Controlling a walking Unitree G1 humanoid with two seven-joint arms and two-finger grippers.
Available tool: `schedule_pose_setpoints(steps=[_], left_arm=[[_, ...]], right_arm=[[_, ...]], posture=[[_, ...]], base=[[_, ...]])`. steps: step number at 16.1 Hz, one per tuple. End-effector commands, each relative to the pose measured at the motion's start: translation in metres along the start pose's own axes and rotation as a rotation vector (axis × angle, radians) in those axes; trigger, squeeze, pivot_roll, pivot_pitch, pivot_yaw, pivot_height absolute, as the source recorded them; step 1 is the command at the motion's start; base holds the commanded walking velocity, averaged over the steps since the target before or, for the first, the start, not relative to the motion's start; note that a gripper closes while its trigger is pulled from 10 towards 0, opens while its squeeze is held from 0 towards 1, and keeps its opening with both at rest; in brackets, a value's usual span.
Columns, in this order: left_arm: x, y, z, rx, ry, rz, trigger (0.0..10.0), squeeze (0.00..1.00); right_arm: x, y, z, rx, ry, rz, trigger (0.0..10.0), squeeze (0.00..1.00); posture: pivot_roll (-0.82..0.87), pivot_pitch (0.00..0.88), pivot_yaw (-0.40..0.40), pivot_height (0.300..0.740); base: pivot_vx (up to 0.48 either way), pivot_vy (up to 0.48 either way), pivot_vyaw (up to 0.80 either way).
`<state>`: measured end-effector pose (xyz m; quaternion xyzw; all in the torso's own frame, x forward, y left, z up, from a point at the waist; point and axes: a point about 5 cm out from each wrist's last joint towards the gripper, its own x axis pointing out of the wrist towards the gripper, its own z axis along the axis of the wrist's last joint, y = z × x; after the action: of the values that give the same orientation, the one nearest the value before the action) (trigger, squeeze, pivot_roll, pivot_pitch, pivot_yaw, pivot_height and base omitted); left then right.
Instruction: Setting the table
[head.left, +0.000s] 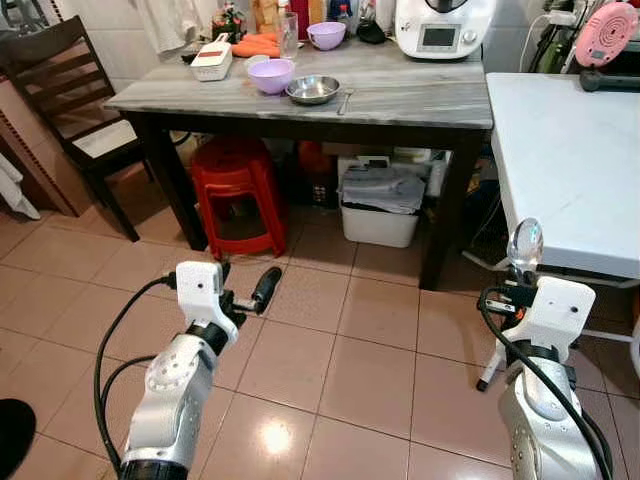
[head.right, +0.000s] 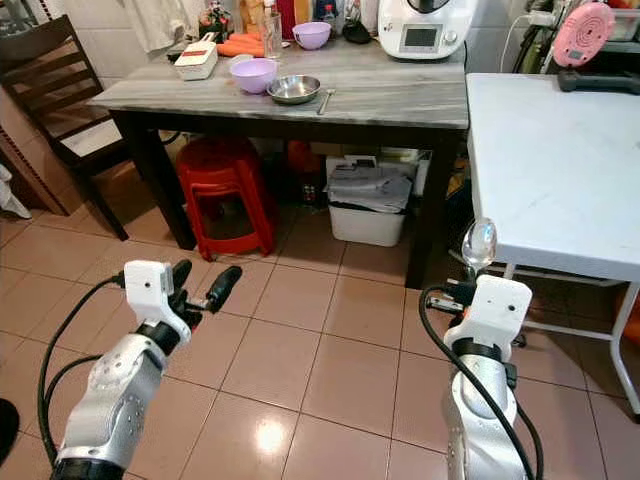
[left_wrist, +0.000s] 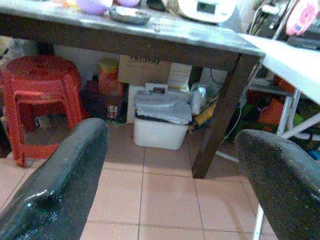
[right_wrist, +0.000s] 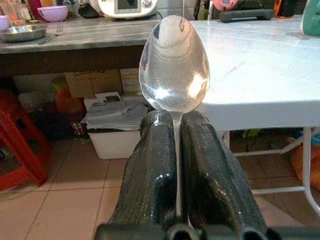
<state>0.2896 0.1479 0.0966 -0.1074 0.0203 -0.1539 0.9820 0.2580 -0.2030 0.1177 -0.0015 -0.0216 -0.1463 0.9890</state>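
My right gripper (right_wrist: 175, 119) is shut on the handle of a shiny metal spoon (right_wrist: 174, 62), whose bowl stands upright above the fingers; the spoon (head.left: 525, 243) is held low beside the white table (head.left: 570, 150). My left gripper (head.left: 246, 284) is open with nothing between its fingers (left_wrist: 65, 180), held over the tiled floor in front of the grey marble-topped table (head.left: 420, 100). On that table are a purple bowl (head.left: 271, 75), a steel dish (head.left: 313, 90) and a fork (head.left: 345, 100) to the right of the dish.
A red plastic stool (head.left: 232, 190) and a white bin (head.left: 380, 205) stand under the grey table. A dark wooden chair (head.left: 60, 90) is at the left. A second purple bowl (head.left: 326, 35) and a white kitchen appliance (head.left: 445, 25) sit at the table's back.
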Motion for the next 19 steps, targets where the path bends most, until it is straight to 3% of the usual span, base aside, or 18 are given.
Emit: schedule_pose_setpoints(steps=[1,8,19], left_arm=[[0.006,0.002,0.010,0.005,-0.024,-0.015,10.0,0.00],[0.020,-0.002,0.018,-0.004,-0.049,-0.033,10.0,0.00],[0.023,-0.004,0.017,-0.007,-0.052,-0.045,10.0,0.00]], right_arm=[[0.004,0.010,0.008,0.004,-0.032,0.036,10.0,0.00],[0.002,0.011,0.011,0.002,-0.050,0.038,10.0,0.00],[0.004,0.015,0.013,-0.003,-0.064,0.075,10.0,0.00]], posture=[[-0.04,0.000,0.086,0.740],[-0.05,0.000,0.100,0.740],[-0.05,0.000,0.092,0.740]], base=[[0.000,0.000,0.00],[0.000,0.000,0.24],[0.307,0.297,0.58]])
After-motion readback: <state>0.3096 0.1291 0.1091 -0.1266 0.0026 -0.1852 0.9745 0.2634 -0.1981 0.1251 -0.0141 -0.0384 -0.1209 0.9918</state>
